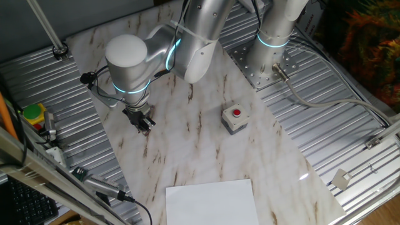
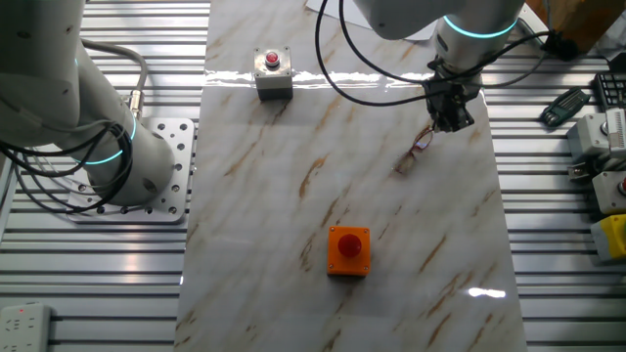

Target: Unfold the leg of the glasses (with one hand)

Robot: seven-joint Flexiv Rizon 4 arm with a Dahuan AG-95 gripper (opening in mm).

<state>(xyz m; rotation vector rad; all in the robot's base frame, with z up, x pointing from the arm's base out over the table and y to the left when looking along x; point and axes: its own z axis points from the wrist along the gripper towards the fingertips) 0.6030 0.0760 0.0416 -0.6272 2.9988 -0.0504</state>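
One fixed view shows the end effector (image 1: 145, 124) low over the marble table (image 1: 206, 156), the glasses hidden beneath it; whether its fingers grip is unclear. From the other fixed view, the glasses (image 2: 415, 152) lie just below the end effector (image 2: 450, 119), long axis running diagonally away from it, down-left across the table.

Robot lab: aluminium-slat bench (image 2: 548, 244), button box (image 2: 273, 73)
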